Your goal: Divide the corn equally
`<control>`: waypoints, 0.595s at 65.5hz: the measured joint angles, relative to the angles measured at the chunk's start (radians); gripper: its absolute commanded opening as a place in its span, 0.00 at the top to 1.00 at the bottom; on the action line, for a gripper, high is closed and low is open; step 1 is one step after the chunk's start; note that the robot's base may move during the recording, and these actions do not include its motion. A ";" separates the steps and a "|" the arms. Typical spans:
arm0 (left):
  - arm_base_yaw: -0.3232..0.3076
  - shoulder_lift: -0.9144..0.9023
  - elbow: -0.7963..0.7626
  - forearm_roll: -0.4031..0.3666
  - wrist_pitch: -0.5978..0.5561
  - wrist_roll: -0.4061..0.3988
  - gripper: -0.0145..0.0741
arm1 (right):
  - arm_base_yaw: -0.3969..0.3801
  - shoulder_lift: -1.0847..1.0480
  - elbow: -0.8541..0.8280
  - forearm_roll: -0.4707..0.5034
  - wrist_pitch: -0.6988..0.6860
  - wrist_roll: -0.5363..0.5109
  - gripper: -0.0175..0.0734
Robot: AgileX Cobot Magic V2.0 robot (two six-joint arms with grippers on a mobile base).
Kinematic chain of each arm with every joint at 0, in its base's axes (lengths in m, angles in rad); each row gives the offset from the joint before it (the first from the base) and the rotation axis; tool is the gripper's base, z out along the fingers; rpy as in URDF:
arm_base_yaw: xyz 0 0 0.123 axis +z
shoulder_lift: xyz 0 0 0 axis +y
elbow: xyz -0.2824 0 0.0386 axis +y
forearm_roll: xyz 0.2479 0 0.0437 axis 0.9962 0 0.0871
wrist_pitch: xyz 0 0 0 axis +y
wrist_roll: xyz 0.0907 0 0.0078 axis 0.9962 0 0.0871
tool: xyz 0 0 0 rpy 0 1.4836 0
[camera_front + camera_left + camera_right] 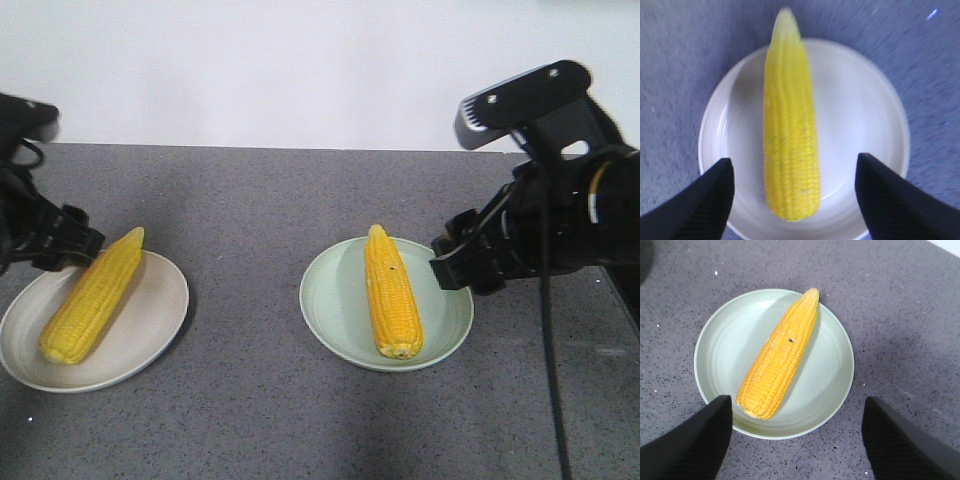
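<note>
One corn cob [92, 297] lies across the white plate [140, 340] on the left, its pale tip reaching over the far rim; the left wrist view looks down on the same corn [790, 125] and plate [860, 110]. A second corn cob [391, 292] lies in the pale green plate [335, 300] at the centre, again in the right wrist view as corn [780, 357] on plate [725, 350]. My left gripper [795, 200] hangs open above the white plate, its jaws well apart from the cob. My right gripper [797, 440] is open above the green plate's edge, holding nothing.
Both plates sit on a dark grey speckled tabletop [260, 200] with a white wall behind. The left arm [40, 235] hovers at the white plate's far left rim. The right arm [540, 220] and its cable [548, 370] hang right of the green plate.
</note>
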 measured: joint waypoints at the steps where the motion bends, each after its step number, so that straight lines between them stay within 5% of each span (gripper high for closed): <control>1: 0.000 -0.016 0.007 -0.009 -0.009 0.007 0.28 | 0.000 -0.009 0.000 0.000 0.000 0.000 0.28; 28: 0.000 -0.482 0.360 -0.351 -0.279 0.308 0.28 | 0.000 -0.258 0.216 0.001 -0.103 0.000 0.31; 39: 0.000 -0.629 0.464 -0.399 -0.299 0.340 0.28 | 0.000 -0.389 0.341 0.004 -0.117 0.000 0.31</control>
